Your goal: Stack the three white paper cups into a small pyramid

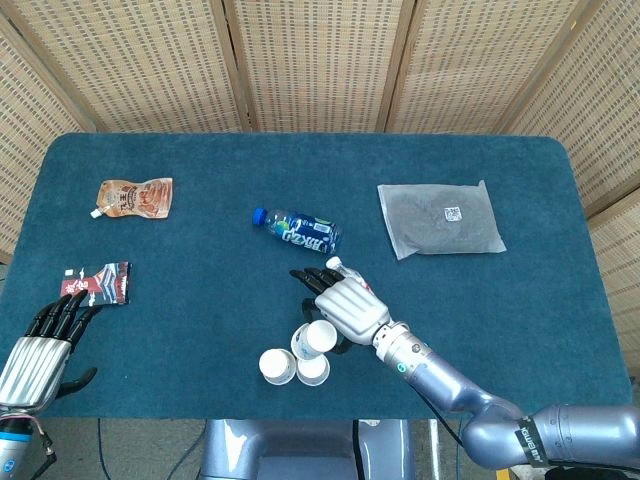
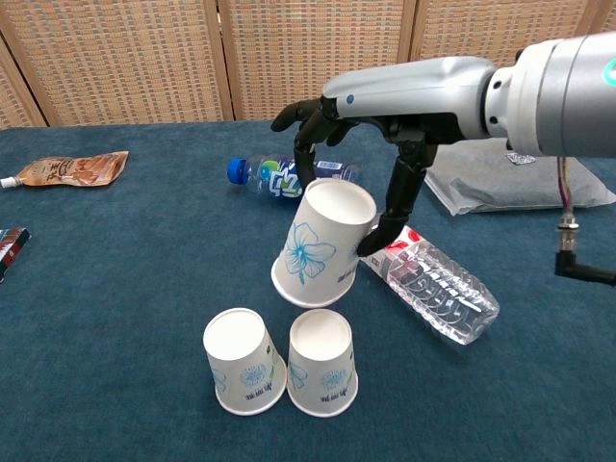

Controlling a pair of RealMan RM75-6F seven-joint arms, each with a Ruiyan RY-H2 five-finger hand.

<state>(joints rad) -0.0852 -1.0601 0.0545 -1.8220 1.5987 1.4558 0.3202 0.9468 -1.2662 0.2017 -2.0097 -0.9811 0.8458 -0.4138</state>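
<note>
Right hand partly hides clear bottle.

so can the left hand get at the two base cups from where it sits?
Probably not easily. The left hand lies open at the table's near-left edge, well away from the two base cups. Nothing lies between them, but the right hand holds the third cup just above the pair, crowding that spot.

Legible text on the blue bottle.
</note>
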